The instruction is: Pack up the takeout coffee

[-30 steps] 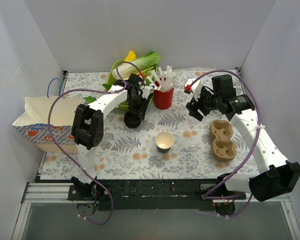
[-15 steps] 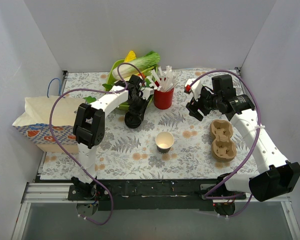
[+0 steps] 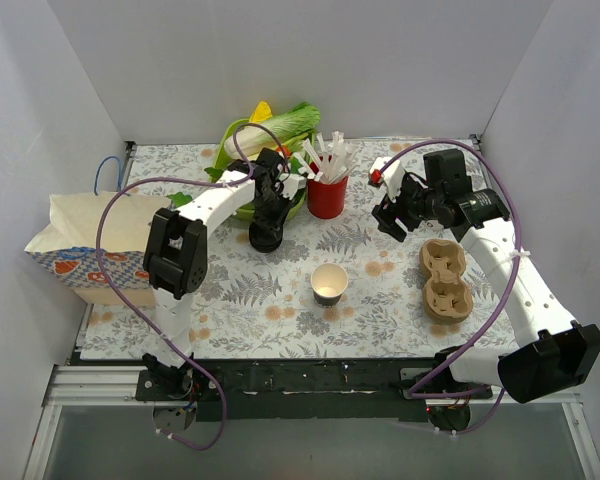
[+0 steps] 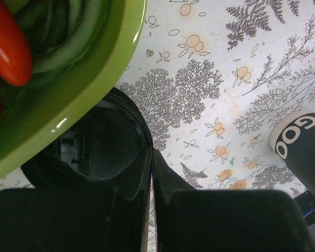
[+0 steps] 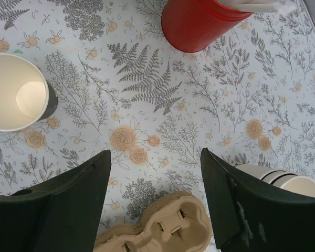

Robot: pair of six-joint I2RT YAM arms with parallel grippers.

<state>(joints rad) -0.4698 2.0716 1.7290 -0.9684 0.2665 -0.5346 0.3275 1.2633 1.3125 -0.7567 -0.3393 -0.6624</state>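
Note:
No cup with a lid on shows in any view. An open, lidless paper cup with a dark band stands mid-table; it also shows in the right wrist view and the left wrist view. My left gripper is shut on the rim of a loose black lid, right beside the green bowl. My right gripper is open and empty, above the table between the red straw holder and the cardboard cup carriers.
A patterned paper bag lies at the left edge. The green bowl holds vegetables, with cabbage among them. Stacked white cups stand by my right finger. White walls enclose the table on three sides.
My left gripper and the black lid have shifted slightly toward the green bowl. The right arm and the open cup have not moved.

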